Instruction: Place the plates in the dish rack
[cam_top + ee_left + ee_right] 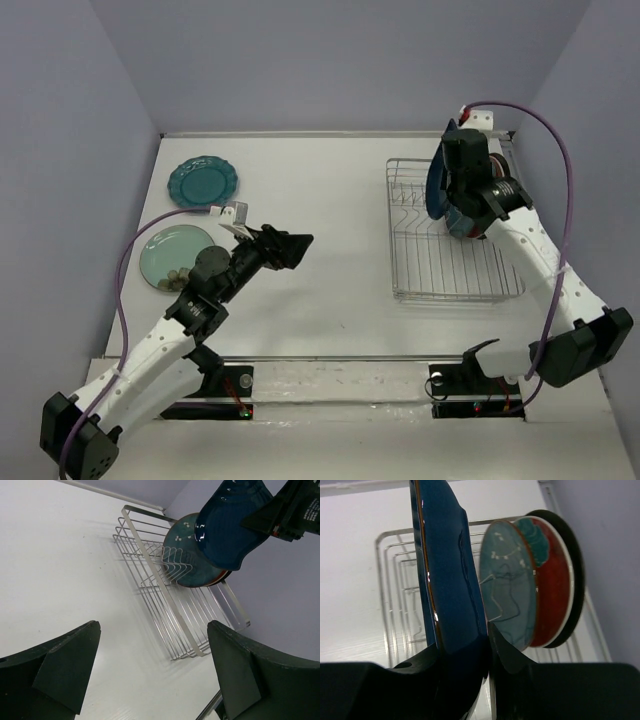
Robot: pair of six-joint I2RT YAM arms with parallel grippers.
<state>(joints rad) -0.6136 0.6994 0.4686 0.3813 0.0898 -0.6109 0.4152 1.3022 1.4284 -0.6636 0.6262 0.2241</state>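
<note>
My right gripper (pixel 462 640) is shut on the rim of a dark blue plate (pixel 445 575), holding it upright over the dish rack (pixel 450 265). In the right wrist view, three plates stand in the rack beyond it: a glossy dark teal plate (pixel 512 590), a red patterned plate (pixel 554 587) and a dark-rimmed plate (pixel 574 575). My left gripper (pixel 290 248) hangs open over the table's middle, nothing between its fingers (pixel 65 670). A scalloped teal plate (pixel 203 180) and a pale mint plate (pixel 172 252) lie flat at the far left.
A brown flower pattern is printed on the mint plate's near edge. Rack tines (pixel 172 562) stand free to the left of the held plate. The back wall and right wall run close to the rack. A purple cable (pixel 565 180) loops over the right arm.
</note>
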